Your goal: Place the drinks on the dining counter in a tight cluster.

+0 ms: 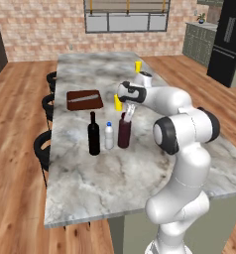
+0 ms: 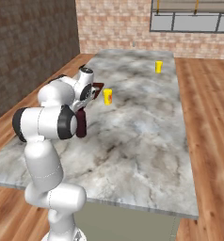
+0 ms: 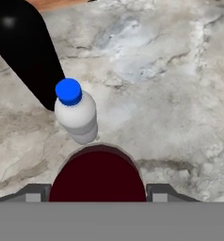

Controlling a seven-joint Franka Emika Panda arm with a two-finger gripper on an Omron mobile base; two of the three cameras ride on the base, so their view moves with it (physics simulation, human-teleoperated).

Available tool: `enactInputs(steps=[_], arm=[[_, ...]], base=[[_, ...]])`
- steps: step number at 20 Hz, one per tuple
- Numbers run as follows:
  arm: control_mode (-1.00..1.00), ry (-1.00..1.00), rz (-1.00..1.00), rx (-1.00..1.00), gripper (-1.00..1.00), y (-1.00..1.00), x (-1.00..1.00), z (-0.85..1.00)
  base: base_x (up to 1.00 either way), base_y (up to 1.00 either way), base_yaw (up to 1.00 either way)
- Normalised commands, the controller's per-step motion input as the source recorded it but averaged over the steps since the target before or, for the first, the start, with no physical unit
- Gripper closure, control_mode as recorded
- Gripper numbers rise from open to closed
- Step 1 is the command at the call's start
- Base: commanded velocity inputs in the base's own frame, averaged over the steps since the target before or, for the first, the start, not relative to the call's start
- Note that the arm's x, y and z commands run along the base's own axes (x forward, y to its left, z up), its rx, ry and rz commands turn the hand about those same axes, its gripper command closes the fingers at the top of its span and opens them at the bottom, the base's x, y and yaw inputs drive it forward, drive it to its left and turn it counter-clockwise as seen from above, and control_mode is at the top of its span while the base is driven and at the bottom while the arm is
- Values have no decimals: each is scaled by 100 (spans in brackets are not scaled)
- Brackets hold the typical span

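Three bottles stand upright in a close row on the island (image 1: 140,188), and I have the gripper (image 1: 128,113) right over the nearest one to me.

From the hand camera, the maroon bottle (image 3: 98,176) sits squarely between my two fingers (image 3: 36,193), one tip on each flank. I think the pads are touching its sides, but the edge of that view cuts the contact off, so I cannot tell for sure whether the jaws are clamped or just close around it. In the left base view the fingers reach down around the maroon bottle's neck and its base looks planted on the marble.

Just beyond it stands the white bottle (image 3: 76,113) with its blue cap, near the maroon one but with a sliver of marble between them. Past that, the wine bottle (image 3: 24,52) stands just beside the white one. In the left base view the three run left to right as wine (image 1: 93,135), white (image 1: 109,136), maroon (image 1: 124,130).

Farther along the top lies a brown board (image 1: 84,99), with a yellow cup (image 1: 118,103) near the wrist and a second cup (image 1: 138,66) well beyond. Black stools (image 1: 42,144) line the left edge of the island.
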Motion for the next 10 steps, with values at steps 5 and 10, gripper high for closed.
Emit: enactInputs(steps=[5,10], arm=[[-100,0,0,0,100,0,0,-1],[-100,0,0,0,-100,0,0,0]], base=[[0,0,0],[0,0,0]])
